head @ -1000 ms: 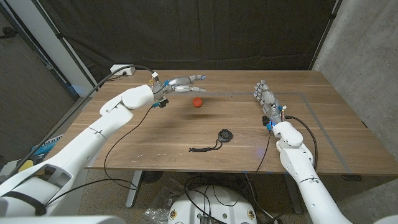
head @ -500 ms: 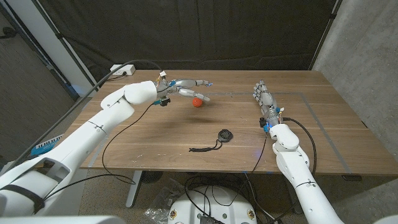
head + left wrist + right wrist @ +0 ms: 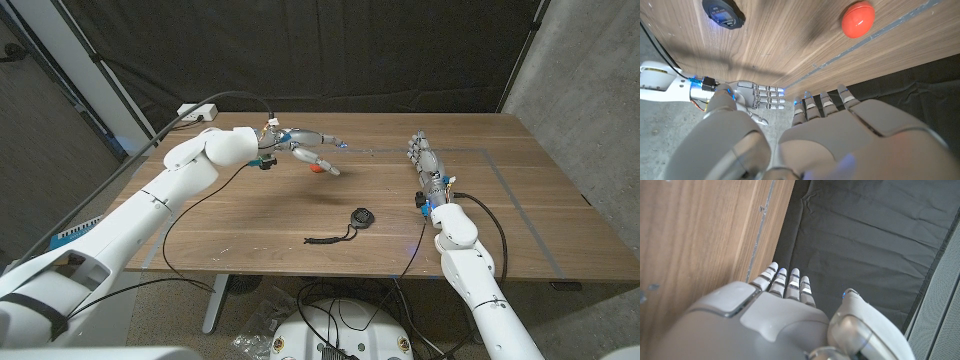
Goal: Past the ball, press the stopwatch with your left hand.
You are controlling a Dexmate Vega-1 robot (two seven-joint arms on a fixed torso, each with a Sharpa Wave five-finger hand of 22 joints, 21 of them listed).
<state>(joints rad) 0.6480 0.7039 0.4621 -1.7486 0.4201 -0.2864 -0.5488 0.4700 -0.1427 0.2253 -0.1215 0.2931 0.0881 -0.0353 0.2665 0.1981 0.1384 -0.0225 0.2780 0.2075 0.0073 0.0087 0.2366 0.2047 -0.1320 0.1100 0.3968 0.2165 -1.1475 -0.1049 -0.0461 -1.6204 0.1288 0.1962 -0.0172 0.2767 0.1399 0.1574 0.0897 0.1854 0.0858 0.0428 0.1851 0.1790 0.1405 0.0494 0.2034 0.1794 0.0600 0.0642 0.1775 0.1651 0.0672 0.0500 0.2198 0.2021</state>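
We see the ball [image 3: 316, 168] half hidden under our empty, spread left hand [image 3: 308, 150]; stopwatch [image 3: 361, 217] untouched; right hand [image 3: 424, 160] open, holding nothing.

Wooden counter [image 3: 250, 225] before a black curtain [image 3: 330, 50]; grey wall [image 3: 590, 90] to the right; white power strip [image 3: 197, 113] at the far edge.

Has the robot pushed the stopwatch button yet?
Not yet. The left hand has reached the orange ball and hovers over it, fingers apart, holding nothing. The black stopwatch lies nearer the table's front edge, untouched, its cord trailing beside it. Still to do: move past the ball and press it. The right hand waits aside.
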